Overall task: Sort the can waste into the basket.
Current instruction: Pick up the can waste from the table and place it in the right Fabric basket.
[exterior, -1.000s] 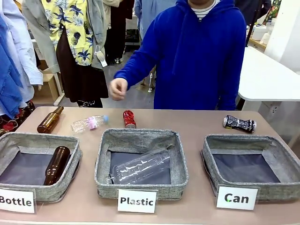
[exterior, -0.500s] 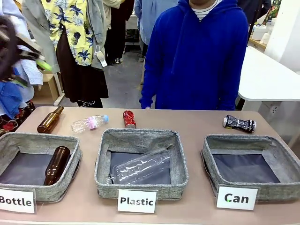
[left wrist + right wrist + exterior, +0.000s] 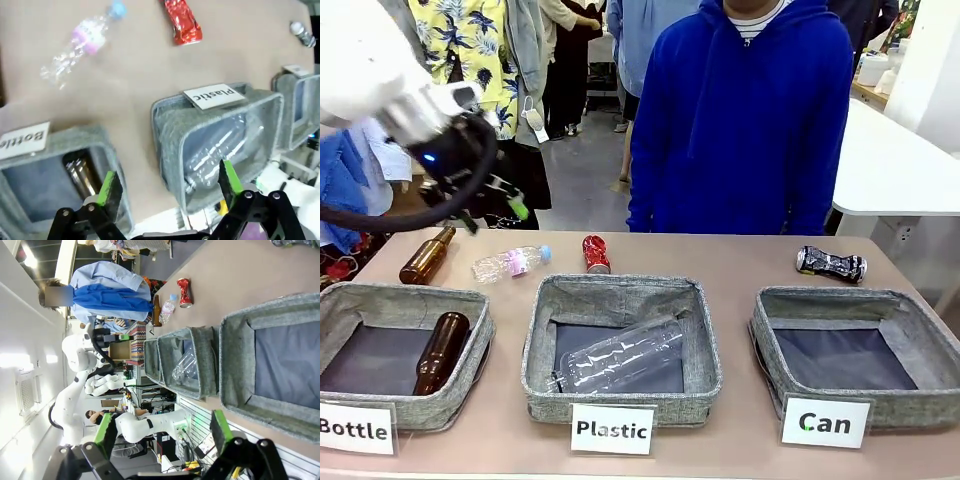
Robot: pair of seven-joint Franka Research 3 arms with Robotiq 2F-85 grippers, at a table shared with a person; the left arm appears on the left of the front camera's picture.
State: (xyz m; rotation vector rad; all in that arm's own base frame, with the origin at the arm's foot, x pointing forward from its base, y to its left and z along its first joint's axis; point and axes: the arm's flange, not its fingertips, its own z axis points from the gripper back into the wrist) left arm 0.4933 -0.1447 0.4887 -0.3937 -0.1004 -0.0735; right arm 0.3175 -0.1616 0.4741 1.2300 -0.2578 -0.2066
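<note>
The red can lies on the table behind the middle basket, and the left wrist view has this red can at its top. The black can lies behind the "Can" basket, which holds nothing. My left gripper hangs open in the air above the table's far left, over the small clear bottle. Its green pads stand wide apart with nothing between them. My right gripper is open too, looking along the "Can" basket toward the red can.
A brown bottle and a small clear bottle lie at the far left. The "Bottle" basket holds a brown bottle, the "Plastic" basket a clear one. A person in a blue hoodie stands across the table.
My left arm has swung in from the upper left and now reaches over the table's far left. The person's raised hand has dropped back. The cans have not moved.
</note>
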